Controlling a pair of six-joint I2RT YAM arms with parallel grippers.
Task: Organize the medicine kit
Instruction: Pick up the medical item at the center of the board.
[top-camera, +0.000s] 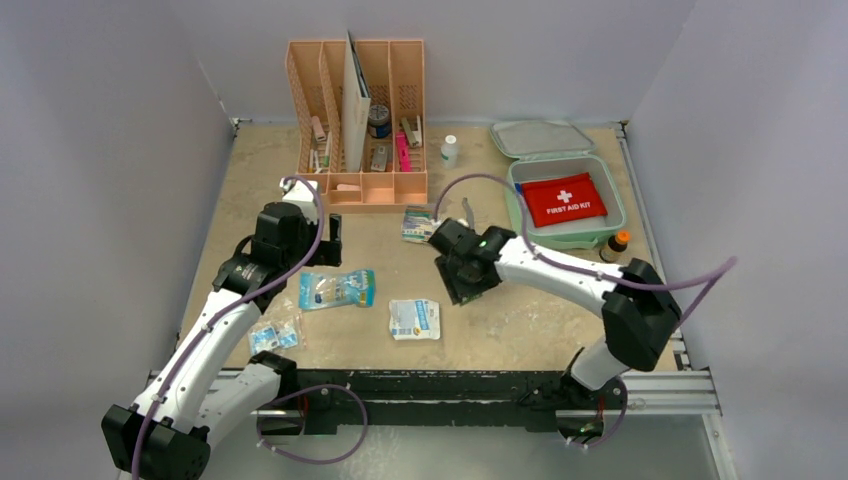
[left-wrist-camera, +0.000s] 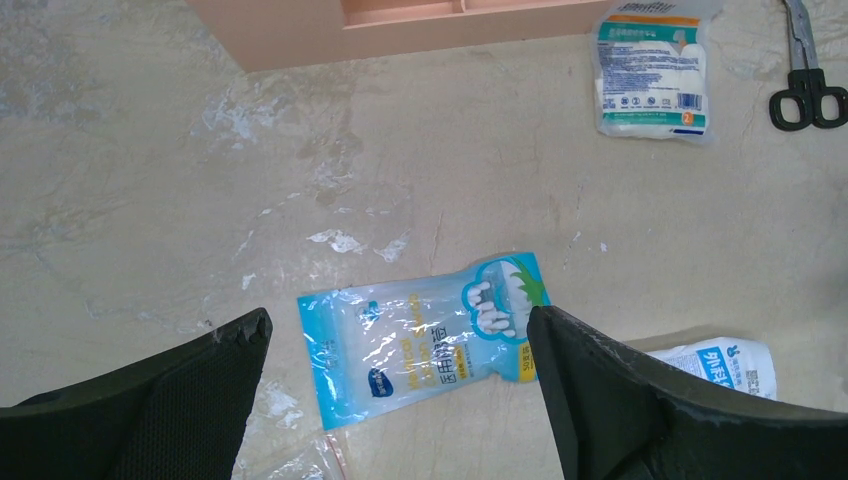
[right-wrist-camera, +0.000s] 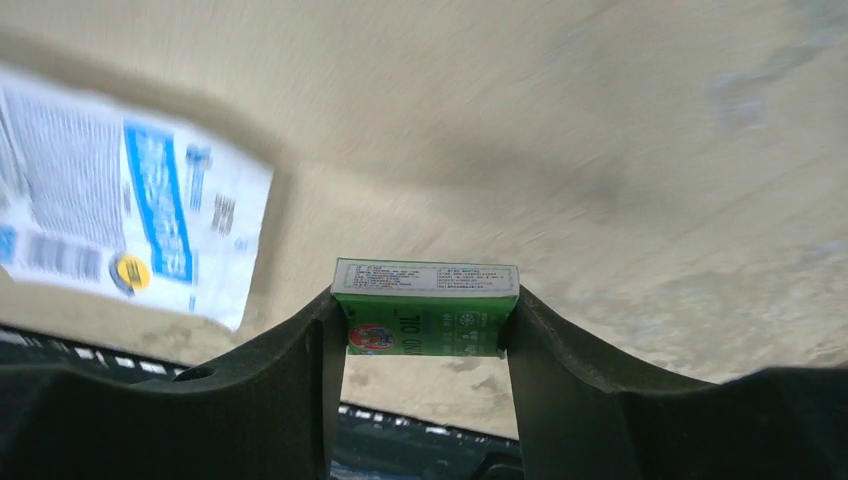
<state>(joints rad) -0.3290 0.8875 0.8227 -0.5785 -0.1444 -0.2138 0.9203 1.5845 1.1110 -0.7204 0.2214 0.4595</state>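
Note:
The mint-green medicine kit (top-camera: 566, 236) lies open at the back right, its lid (top-camera: 540, 137) folded back. A red first aid pouch (top-camera: 563, 199) lies inside it. My right gripper (top-camera: 466, 276) is shut on a small green medicine box (right-wrist-camera: 430, 330), held across its ends above the table's middle (right-wrist-camera: 425, 300). My left gripper (top-camera: 330, 240) is open and empty. Its wrist view (left-wrist-camera: 398, 330) shows it hovering over a blue cotton swab bag (left-wrist-camera: 420, 335), which lies flat on the table (top-camera: 337, 289).
A peach slotted organizer (top-camera: 358, 120) stands at the back. Loose on the table are a white packet (top-camera: 414, 319), a gauze packet (top-camera: 418, 224), scissors (left-wrist-camera: 808, 75), a small clear zip bag (top-camera: 273, 335), a white bottle (top-camera: 449, 151) and a brown orange-capped bottle (top-camera: 616, 245).

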